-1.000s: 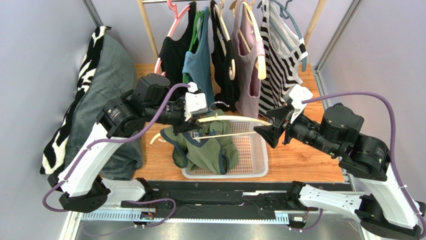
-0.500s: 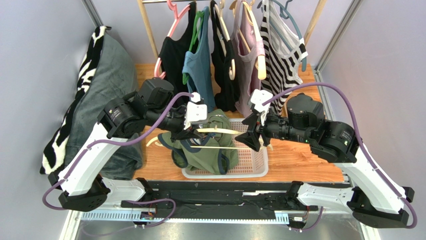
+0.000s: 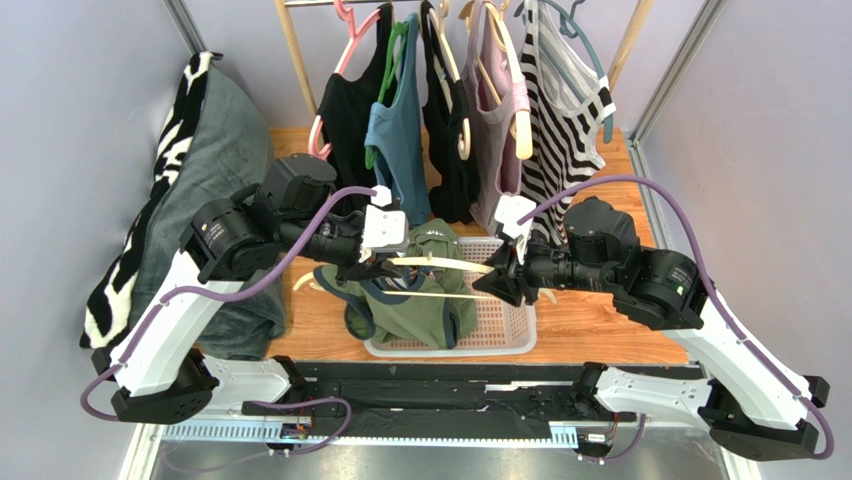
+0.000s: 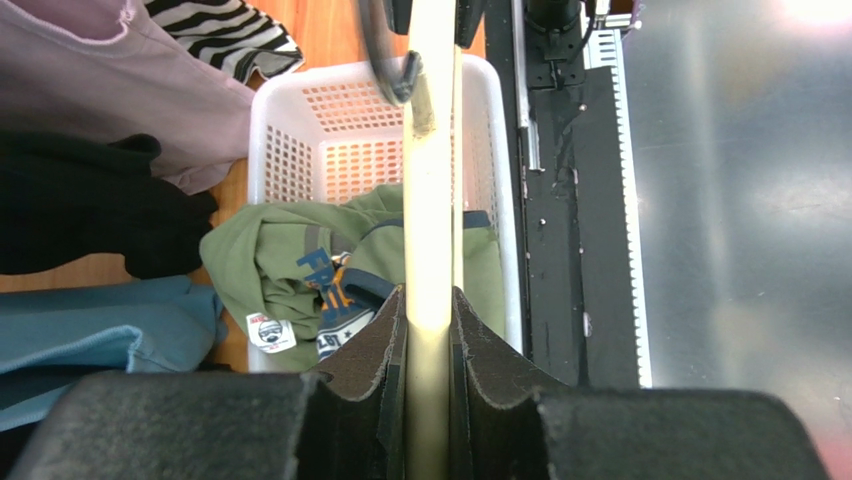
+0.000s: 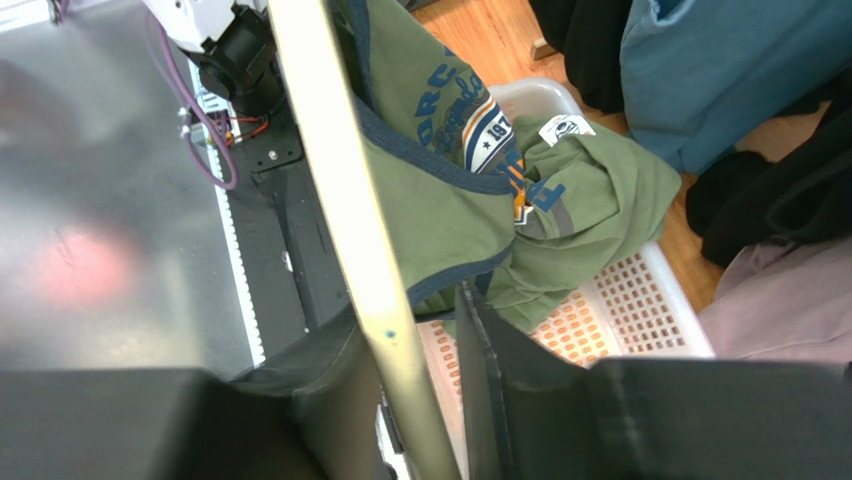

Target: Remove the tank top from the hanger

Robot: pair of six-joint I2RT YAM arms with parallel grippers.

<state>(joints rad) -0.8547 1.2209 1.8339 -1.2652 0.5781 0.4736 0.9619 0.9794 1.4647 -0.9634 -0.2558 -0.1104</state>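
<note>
Here the left gripper (image 3: 375, 262) is pressed tight on the cream hanger (image 3: 440, 265) near its left end; the left wrist view shows both fingers flat against the bar. The right gripper (image 3: 490, 283) straddles the opposite end. In the right wrist view the bar runs between its fingers, against one of them, with a visible gap to the other, so it is spread around the hanger rather than pinching it.

The hanger is held roughly level above the white basket (image 3: 525, 330), which sits on the wooden worktop (image 3: 600, 320) at the middle of its near edge. The green tank top (image 3: 410, 300) is on the hanger, navy-trimmed strap looped over the bar, and its bunched body sags into the left part of the basket.

Along the far edge of the worktop hang other garments (image 3: 400, 120) on a rail. A grey and zebra-striped cushion (image 3: 200, 160) leans at the left edge.
</note>
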